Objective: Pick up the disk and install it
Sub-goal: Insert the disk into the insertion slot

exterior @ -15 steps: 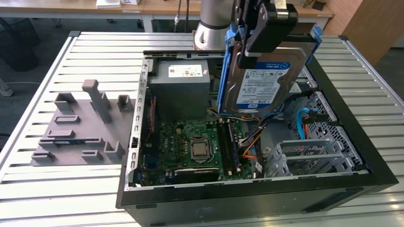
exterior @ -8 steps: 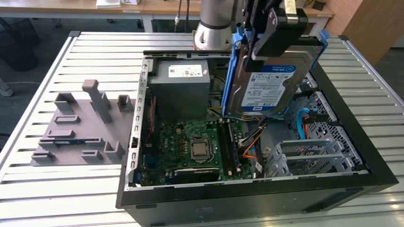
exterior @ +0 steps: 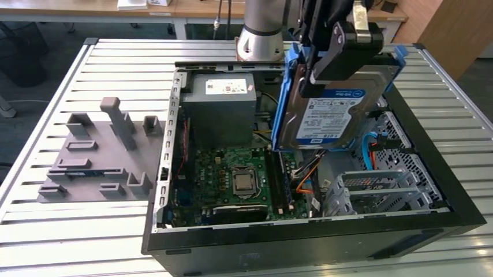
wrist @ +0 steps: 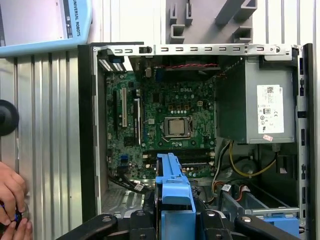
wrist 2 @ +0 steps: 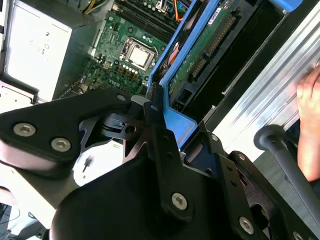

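The disk [exterior: 331,118] hangs tilted on edge above the open computer case [exterior: 308,239]. Its white-and-blue label faces the exterior camera, and blue rails frame its sides. In the second wrist view the disk is seen edge-on in its blue rails. Below it inside the case lie the green motherboard [exterior: 231,179] and, at the far end, the grey power supply box [exterior: 219,109]. The case sits on a slatted metal surface [exterior: 77,231]. A grey moulded fixture [exterior: 96,156] stands on the same slats, beside the case on the exterior view's left and apart from it. Pale desks [exterior: 193,7] line the room beyond the surface. In the first wrist view a person's hand [wrist: 12,197] appears beside the slats. The claw [exterior: 329,75] is opening at the disk's upper end, its black fingers [wrist 2: 155,115] still against the blue rail.
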Available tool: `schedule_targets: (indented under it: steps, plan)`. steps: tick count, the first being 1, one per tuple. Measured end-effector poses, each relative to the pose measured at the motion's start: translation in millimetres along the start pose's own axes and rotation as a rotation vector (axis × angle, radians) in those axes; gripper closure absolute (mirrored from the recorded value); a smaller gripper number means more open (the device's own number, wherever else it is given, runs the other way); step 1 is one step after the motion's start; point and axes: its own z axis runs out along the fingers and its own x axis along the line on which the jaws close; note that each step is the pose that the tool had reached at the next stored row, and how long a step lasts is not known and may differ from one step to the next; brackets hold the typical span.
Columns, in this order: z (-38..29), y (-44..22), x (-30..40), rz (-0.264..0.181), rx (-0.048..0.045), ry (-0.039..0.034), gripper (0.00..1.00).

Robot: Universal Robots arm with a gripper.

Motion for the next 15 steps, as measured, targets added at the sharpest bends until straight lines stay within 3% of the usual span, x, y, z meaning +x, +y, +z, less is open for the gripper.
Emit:
schedule_targets:
  steps: [6, 9, 15]
  plan:
    - [0.7, -13.0, -0.3, 0.000, -0.0002, 0.0000, 0.64]
    - [1.7, -15.0, 0.5, 0.000, -0.0003, 0.0003, 0.64]
    - [3.9, -15.7, 14.1, 0.000, -0.0002, 0.0000, 0.64]
